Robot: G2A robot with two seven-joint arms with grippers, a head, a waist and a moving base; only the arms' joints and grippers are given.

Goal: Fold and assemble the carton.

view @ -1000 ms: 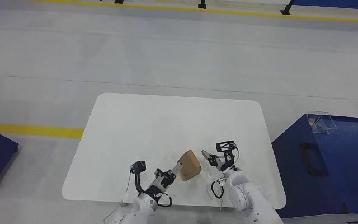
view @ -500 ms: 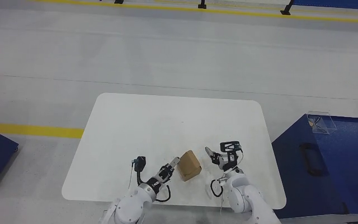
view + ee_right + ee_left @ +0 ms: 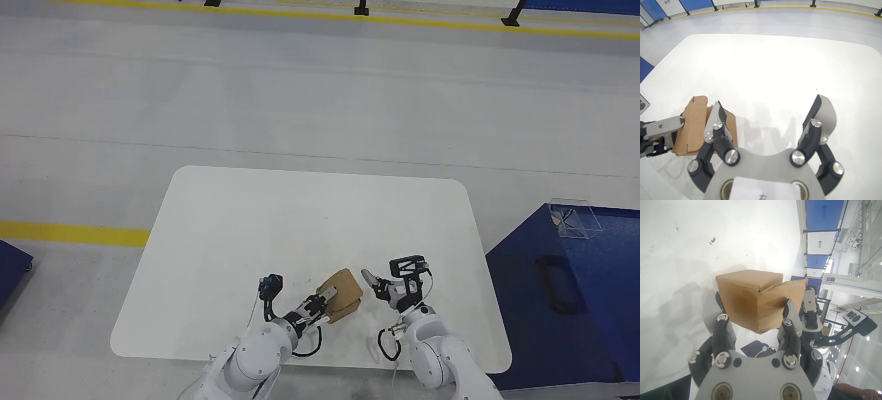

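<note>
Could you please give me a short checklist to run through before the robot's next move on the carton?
1. The carton sits on the table, inside its edge: ok.
2. The left claw is at the carton: ok.
3. The left claw holds it firmly: cannot tell.
4. The right claw is open and empty: ok.
5. The right claw is apart from the carton: ok.
6. The flap is folded shut: not ok, it sticks out.
</note>
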